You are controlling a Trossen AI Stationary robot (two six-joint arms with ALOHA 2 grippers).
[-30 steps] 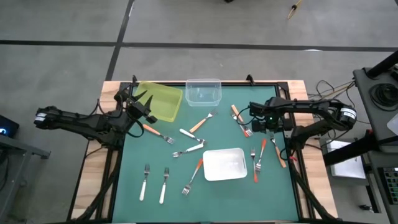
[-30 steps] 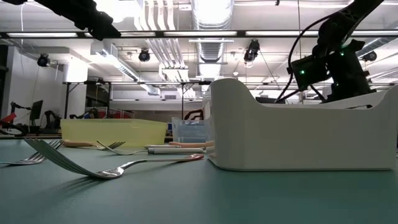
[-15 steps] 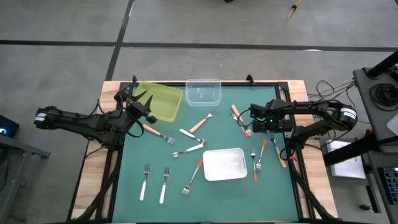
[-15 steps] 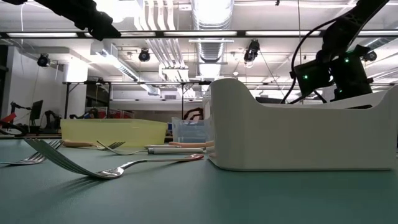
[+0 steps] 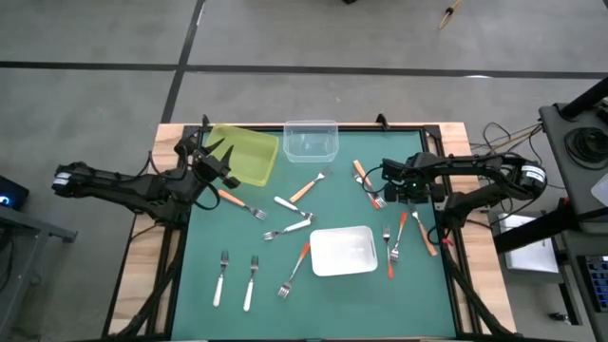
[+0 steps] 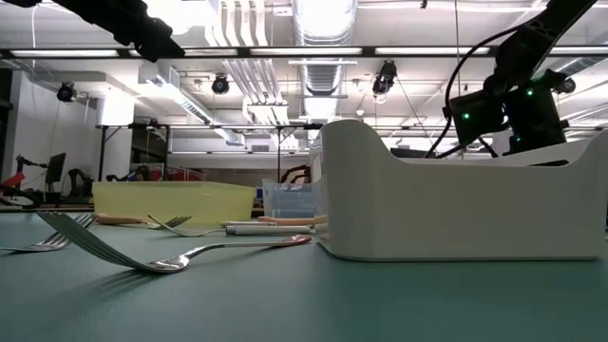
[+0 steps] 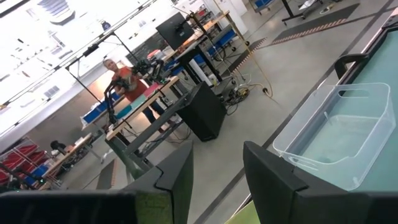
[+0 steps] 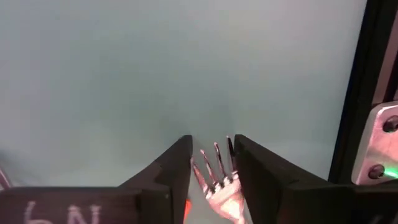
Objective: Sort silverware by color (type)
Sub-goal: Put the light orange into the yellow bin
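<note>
Several forks lie flat on the green mat, with white, tan or red-orange handles, such as a white pair (image 5: 236,279) near the front left and a red-orange one (image 5: 296,268). My right gripper (image 5: 382,195) points down at the right, closing on the silver head of a tan-handled fork (image 8: 217,177) lying beside a red-orange-handled fork. My left gripper (image 5: 226,161) hangs level and open by the yellow-green tray (image 5: 243,155); nothing is between its fingers (image 7: 180,171). My right gripper has the fork's head (image 8: 222,186) between its two fingers (image 8: 177,165), coming from above and pointing down. The tines stick out past the fingertips along the mat. A red-orange bit shows beside the head. The fork lies on the mat.
A clear bin (image 5: 311,140) stands at the far edge, next to the yellow-green tray. A white tray (image 5: 343,250) sits near the front centre and hides my right gripper's fingers in the low view. More forks (image 5: 394,245) lie just right of it.
</note>
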